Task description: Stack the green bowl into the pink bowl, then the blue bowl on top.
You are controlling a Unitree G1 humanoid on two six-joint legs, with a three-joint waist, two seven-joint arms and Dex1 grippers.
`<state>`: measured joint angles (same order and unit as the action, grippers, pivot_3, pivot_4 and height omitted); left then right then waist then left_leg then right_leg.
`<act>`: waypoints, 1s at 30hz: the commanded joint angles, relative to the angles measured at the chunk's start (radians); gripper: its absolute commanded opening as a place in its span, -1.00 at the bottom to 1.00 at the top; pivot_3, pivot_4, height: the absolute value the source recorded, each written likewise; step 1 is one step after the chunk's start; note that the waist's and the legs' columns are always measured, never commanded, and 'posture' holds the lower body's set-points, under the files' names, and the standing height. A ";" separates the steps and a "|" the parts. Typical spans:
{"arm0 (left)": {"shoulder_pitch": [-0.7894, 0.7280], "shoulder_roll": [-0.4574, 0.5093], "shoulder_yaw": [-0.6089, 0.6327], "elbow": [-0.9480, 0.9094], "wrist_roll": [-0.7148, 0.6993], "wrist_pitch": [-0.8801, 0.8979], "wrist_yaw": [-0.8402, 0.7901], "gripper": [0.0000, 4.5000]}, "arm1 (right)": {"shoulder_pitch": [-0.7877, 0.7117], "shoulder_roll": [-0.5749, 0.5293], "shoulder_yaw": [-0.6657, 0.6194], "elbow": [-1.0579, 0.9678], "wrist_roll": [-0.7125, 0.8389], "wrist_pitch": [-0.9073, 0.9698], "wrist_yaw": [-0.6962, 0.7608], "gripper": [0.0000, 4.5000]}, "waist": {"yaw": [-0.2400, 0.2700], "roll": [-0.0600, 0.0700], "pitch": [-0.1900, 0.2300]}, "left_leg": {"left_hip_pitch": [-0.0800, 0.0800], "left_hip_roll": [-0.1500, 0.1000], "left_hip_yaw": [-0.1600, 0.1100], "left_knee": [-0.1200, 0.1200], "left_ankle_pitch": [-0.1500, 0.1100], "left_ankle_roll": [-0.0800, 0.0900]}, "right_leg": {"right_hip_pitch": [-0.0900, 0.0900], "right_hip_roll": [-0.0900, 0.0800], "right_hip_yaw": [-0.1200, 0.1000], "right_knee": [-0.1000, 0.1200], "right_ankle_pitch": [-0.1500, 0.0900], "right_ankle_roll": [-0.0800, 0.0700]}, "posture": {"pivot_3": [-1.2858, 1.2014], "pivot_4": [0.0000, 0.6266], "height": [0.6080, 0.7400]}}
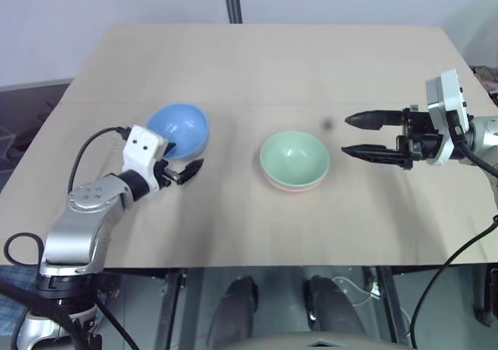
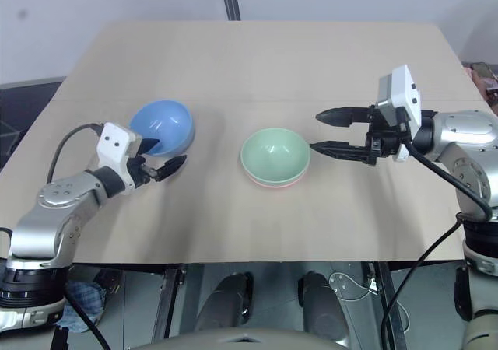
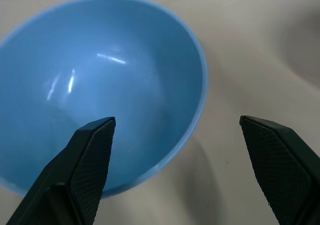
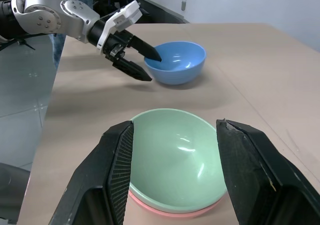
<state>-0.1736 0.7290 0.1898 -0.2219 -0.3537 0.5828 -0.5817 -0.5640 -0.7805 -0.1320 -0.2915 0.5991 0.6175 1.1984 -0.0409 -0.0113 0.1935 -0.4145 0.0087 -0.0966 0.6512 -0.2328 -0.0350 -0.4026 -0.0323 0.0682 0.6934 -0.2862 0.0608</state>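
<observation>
Green bowl (image 1: 294,158) nested in pink bowl (image 4: 172,211), frame centre. Left gripper (image 1: 185,162) wide, straddling blue bowl (image 1: 179,130) rim, centre-left: seat deeper before pinching. Right gripper (image 1: 364,136) apart, empty.

The blue bowl (image 3: 100,85) looks like smooth plastic with a glossy inside that catches bright highlights. The green bowl (image 4: 175,157) has the same smooth, shiny plastic look, and the pink bowl (image 4: 172,211) shows as a smooth rim under it. The tabletop (image 1: 272,70) is matt, pale, wood-like laminate. The left gripper (image 3: 175,160) has matt black fingers (image 3: 90,170) with a fine knurled texture. The right gripper (image 4: 172,180) looks alike. The arm shells are brushed silver metal.
</observation>
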 commanded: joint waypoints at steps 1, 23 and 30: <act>0.006 0.034 -0.019 -0.009 0.044 -0.012 -0.014 0.88 | 0.000 -0.021 -0.015 -0.007 0.015 -0.021 -0.002 0.22 | 0.000 0.000 0.000 | 0.000 0.000 0.000 0.000 0.000 0.000 | 0.000 0.000 0.000 0.000 0.000 0.000 | 0.03 -0.52 1.00; -0.077 0.053 -0.191 0.104 0.270 -0.168 -0.058 0.88 | 0.012 -0.029 -0.017 0.007 0.026 -0.045 -0.034 0.22 | 0.001 0.000 0.000 | 0.000 0.000 0.000 0.000 0.000 0.000 | 0.000 0.000 0.000 0.000 0.000 0.000 | 0.03 -0.52 1.00; -0.080 0.040 -0.188 0.107 0.270 -0.177 -0.070 -0.16 | 0.015 -0.032 -0.008 0.017 0.013 -0.059 -0.029 0.27 | 0.001 0.000 0.000 | 0.000 0.000 0.000 0.000 0.000 0.000 | 0.000 0.000 0.000 0.000 0.000 0.000 | 0.03 -0.52 1.00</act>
<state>-0.2510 0.7668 -0.0080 -0.1083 -0.0930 0.4202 -0.6507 -0.5483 -0.7941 -0.1266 -0.2603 0.6046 0.5800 1.1684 -0.0399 -0.0112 0.1935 -0.4145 0.0085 -0.0965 0.6513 -0.2328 -0.0349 -0.4027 -0.0326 0.0682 0.6939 -0.2862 0.0608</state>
